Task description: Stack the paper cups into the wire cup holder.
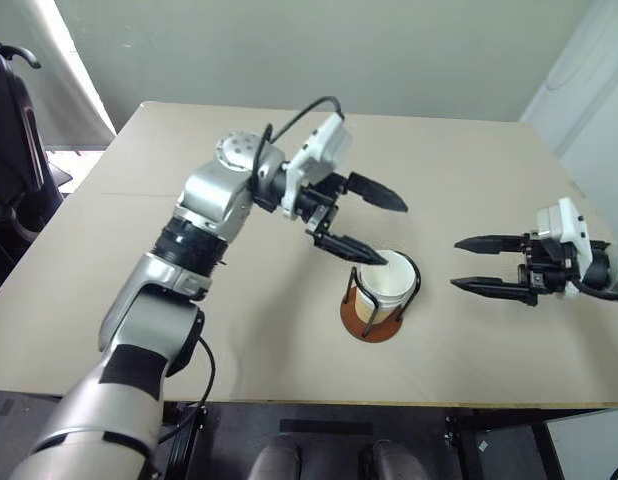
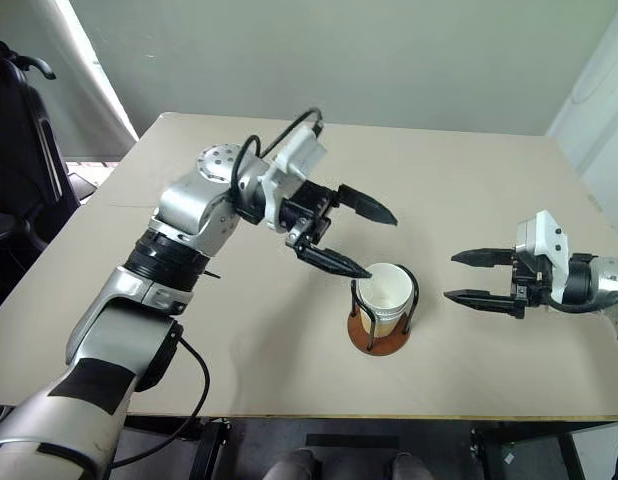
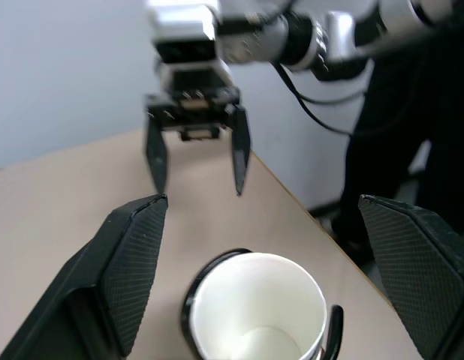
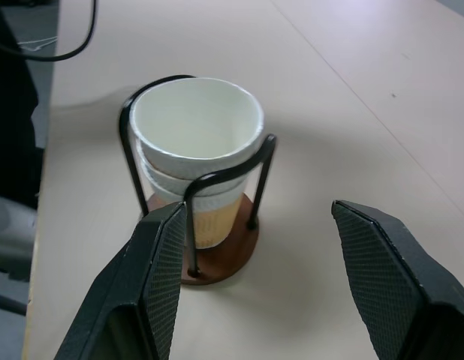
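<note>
The small tapered paper cups (image 4: 196, 142), white at the rim and tan-yellow lower down, are being shown nested one inside another within the wire cup holder (image 4: 217, 259), a round reddish-brown disc base ringed by thin black wire loops. At least two white rims are being seen stacked in the right wrist view; how many cups are nested cannot be told. The holder is being carried by the pale beige surface (image 1: 469, 170), near its front edge.

The left hand (image 1: 374, 228), black-fingered and mounted on a silver arm, is being held just above the cups' rim, its two fingers spread wide apart and nothing being gripped between them. The lower fingertip is being seen right at the top cup's rim in the head views; whether contact is being made cannot be told.

The right hand (image 1: 471, 264) is being held to the side of the holder, apart from it, its fingers pointed toward the cups and parted, with nothing being clasped.
</note>
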